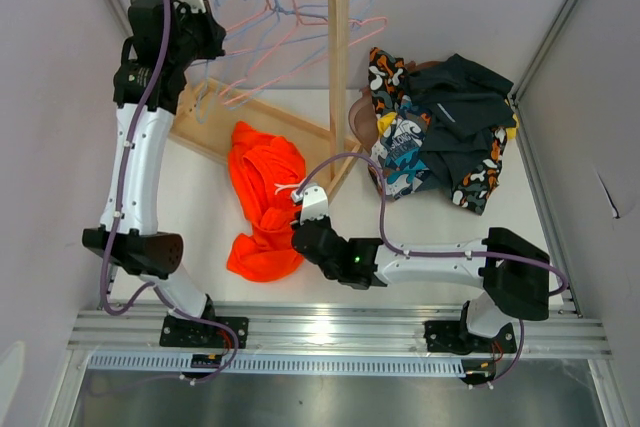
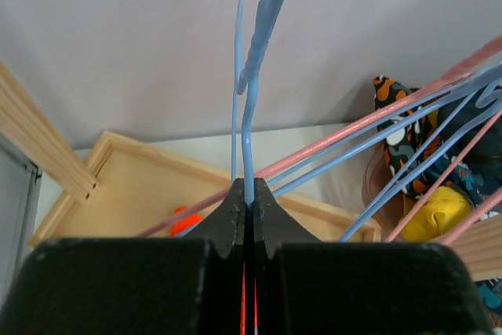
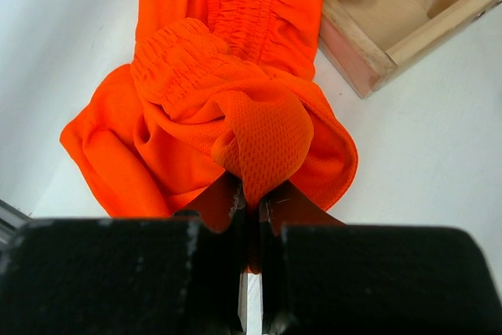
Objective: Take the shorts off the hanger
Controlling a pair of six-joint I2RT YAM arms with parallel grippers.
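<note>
Here, left gripper (image 2: 249,191) pinching blue hanger (image 2: 248,147), right gripper (image 3: 251,198) pinching orange shorts (image 3: 212,100), tips half-hidden.

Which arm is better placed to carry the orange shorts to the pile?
Right. The right gripper is shut on a fold of the orange shorts, and the pile lies on its side; the left gripper is shut on a blue hanger.

No text, brand, number or sign you can read in any view. At two o'clock, a pale mark on the black shorts (image 1: 455,112) is too small to make out.
</note>
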